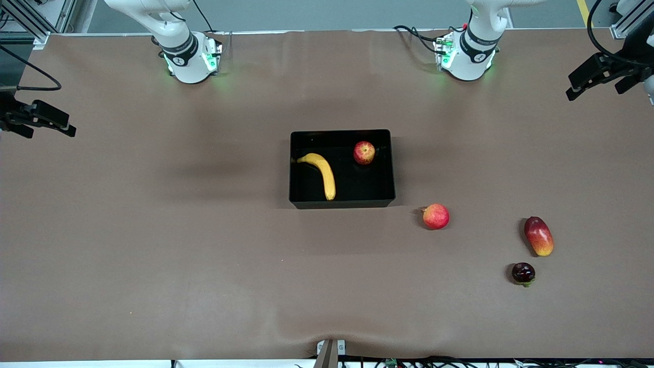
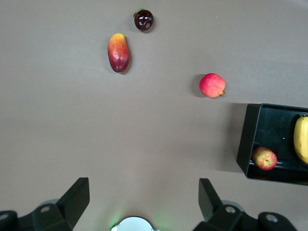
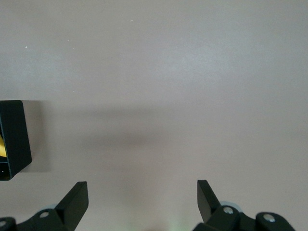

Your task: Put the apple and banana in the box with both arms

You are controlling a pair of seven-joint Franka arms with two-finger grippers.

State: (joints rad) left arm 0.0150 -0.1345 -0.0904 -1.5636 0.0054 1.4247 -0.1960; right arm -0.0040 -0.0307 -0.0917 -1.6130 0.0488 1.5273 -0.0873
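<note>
The black box (image 1: 341, 203) stands in the middle of the table. The apple (image 1: 364, 152) lies in it at the corner toward the left arm's base. The banana (image 1: 322, 174) lies in it at the right arm's end. My left gripper (image 2: 143, 183) is open and empty, high over its own base (image 1: 467, 53); its view shows the box (image 2: 245, 139), the apple (image 2: 264, 158) and the banana (image 2: 301, 139). My right gripper (image 3: 142, 184) is open and empty over bare table, with a corner of the box (image 3: 14, 137) in its view. Both grippers show in the front view.
A pinker round fruit (image 1: 436, 216) lies near the box's corner, nearer the front camera. A mango (image 1: 538, 235) and a small dark fruit (image 1: 523, 273) lie toward the left arm's end. My black grippers hang at both table ends.
</note>
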